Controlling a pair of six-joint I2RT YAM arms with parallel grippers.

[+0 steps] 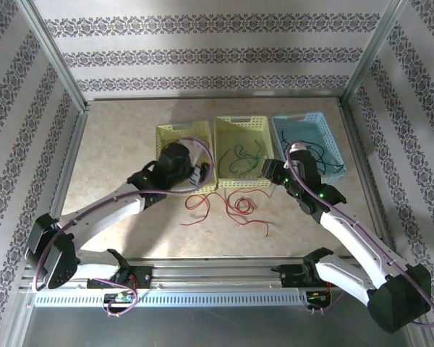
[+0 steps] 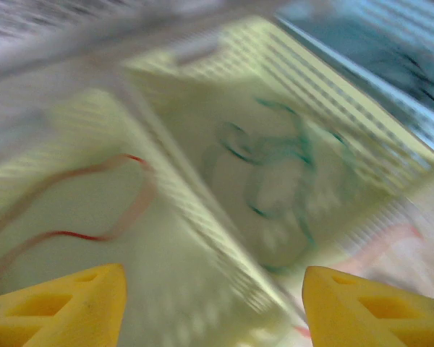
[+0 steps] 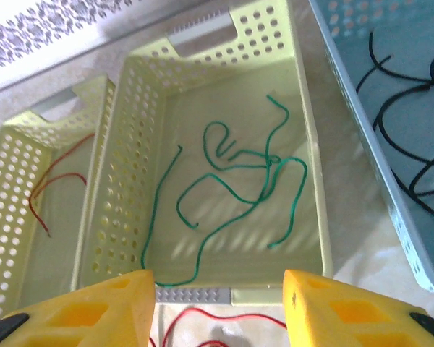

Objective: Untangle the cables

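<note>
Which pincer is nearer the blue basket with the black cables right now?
Right. The right pincer sits just off the blue basket's near left side; the left pincer is by the left yellow basket, with the middle basket in between.

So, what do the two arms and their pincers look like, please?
The left arm and right arm have white links and black joints. Each carries a thick purple cable and small green lights. The left pincer and right pincer have yellow fingers with hollow cut-outs.
</note>
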